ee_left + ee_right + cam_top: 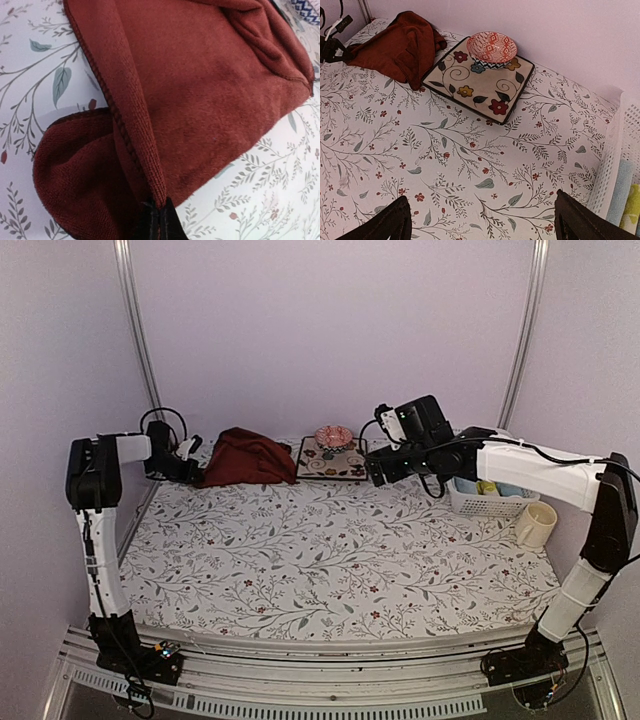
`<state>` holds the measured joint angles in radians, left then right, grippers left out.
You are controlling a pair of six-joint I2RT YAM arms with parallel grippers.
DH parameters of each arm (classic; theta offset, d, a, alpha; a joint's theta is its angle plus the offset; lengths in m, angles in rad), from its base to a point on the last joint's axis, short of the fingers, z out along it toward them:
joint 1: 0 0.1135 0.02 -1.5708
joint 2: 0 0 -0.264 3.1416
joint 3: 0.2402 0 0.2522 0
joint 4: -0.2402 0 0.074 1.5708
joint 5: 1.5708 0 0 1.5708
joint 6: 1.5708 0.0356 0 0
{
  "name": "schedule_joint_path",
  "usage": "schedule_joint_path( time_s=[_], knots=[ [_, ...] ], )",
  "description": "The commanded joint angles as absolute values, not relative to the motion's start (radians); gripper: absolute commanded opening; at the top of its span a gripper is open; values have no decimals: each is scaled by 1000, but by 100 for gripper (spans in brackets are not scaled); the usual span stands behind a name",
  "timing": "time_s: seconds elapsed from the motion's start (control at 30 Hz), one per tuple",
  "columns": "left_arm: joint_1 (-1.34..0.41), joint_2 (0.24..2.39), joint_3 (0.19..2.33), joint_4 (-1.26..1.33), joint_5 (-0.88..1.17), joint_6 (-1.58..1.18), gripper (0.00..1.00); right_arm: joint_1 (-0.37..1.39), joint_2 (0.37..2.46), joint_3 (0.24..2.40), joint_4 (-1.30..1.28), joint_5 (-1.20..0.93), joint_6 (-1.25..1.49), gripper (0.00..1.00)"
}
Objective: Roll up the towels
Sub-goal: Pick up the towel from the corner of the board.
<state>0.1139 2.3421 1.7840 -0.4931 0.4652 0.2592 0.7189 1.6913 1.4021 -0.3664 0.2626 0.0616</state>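
Left fingers (160, 224) are clamped right down, nipping the stitched hem of the dark red towel (245, 458). That towel sits bunched in a heap at eleven o'clock on the counter (330, 570), just beside the square floral mat (345, 468) with its little bowl (333, 436). Right fingers (385, 225) are spread wide with nothing in them, hovering over bare covering near one o'clock.

The job now looks like getting that heap flat before any rolling. I'd draw the hem low towards six o'clock, slowly, so the cloth drags itself open and stays clear of the mat. The free arm could pin the far corner.

The left wrist view gives the pinch itself: only a thin edge caught, with a loose lobe folded under at seven o'clock. The top view hides all that. The right wrist and top views both show the pale blue towel (622, 192) and yellow towel (634, 206) tucked in the white basket (612, 170). Only the top view has the mug (535, 523).
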Motion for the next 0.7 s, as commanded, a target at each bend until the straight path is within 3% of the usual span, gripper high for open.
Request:
schedule_joint_path(
  time_s=[0.0,0.23,0.4,0.53,0.67],
  knots=[
    [87,2168,1715,-502,524,325,0,755,1633,1388,-301,376,21,99],
    [6,1820,1475,-488,514,486,0,854,1587,1344,-179,653,-102,99],
    [-104,1602,1293,-494,499,599,0,865,1527,1292,-145,678,-79,99],
    [-222,1453,1170,-543,483,679,0,856,1465,1245,-102,296,-76,99],
    [-339,1345,1083,-643,507,744,0,954,1493,1280,-137,221,-181,100]
  ],
)
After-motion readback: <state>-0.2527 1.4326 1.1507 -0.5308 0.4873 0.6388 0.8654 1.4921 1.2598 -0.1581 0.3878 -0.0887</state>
